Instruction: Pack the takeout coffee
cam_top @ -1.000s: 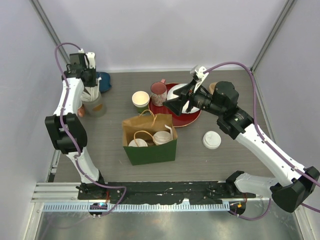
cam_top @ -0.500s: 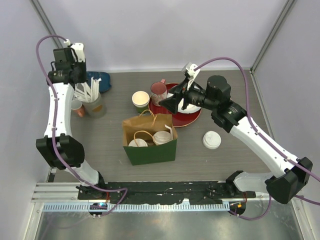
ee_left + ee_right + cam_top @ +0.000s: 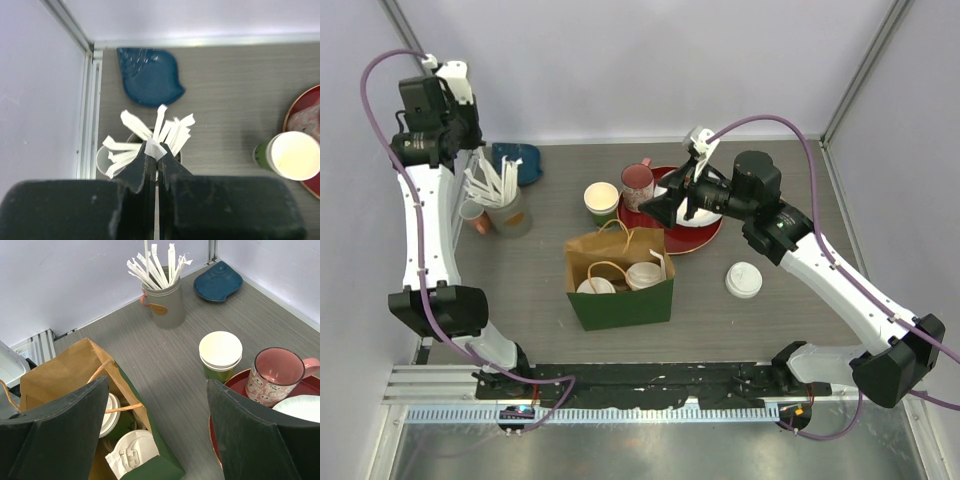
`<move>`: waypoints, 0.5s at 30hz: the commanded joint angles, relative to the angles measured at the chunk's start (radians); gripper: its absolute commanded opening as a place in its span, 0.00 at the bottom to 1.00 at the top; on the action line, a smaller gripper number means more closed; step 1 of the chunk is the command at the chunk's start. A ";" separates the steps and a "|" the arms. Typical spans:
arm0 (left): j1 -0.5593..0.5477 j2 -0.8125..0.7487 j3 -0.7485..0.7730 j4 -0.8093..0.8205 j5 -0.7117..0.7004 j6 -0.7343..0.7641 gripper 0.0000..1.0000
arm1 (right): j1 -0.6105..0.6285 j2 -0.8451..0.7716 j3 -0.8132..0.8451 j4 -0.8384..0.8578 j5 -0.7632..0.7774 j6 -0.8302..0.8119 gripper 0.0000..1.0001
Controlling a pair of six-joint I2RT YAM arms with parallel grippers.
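Two lidded takeout coffee cups (image 3: pixel 644 275) (image 3: pixel 111 412) stand inside the open green-and-brown paper bag (image 3: pixel 620 300) (image 3: pixel 65 370). A stack of open green cups (image 3: pixel 601 200) (image 3: pixel 220 352) (image 3: pixel 290 156) stands behind the bag. A loose white lid (image 3: pixel 743 280) lies to the bag's right. My left gripper (image 3: pixel 155 155) (image 3: pixel 465 148) is raised over the straw holder (image 3: pixel 102 157) (image 3: pixel 508 215) and is shut on a white wrapped straw (image 3: pixel 155 149). Above the red tray (image 3: pixel 705 238), my right gripper (image 3: pixel 157 385) (image 3: pixel 660 207) stands open and holds nothing.
A pink mug (image 3: pixel 638 185) (image 3: pixel 277 375) and a white plate (image 3: pixel 300 407) sit on the red tray. A blue leaf-shaped dish (image 3: pixel 520 160) (image 3: pixel 147 75) lies at the back left corner, next to the wall rail. The grey holder is full of wrapped straws (image 3: pixel 155 267).
My left arm has lifted up and back to the left, away from the holder, with the straw pinched in it. The right arm shifted slightly left, then stayed still.
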 commanded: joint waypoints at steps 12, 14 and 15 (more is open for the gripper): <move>-0.014 -0.112 0.303 -0.059 0.620 -0.233 0.00 | -0.010 0.013 0.039 0.048 -0.006 -0.029 0.84; -0.073 -0.153 0.275 -0.076 0.775 -0.233 0.00 | -0.010 0.015 0.025 0.083 0.005 -0.020 0.84; -0.101 -0.169 0.242 -0.091 0.806 -0.226 0.00 | -0.010 0.018 0.021 0.094 0.007 -0.012 0.84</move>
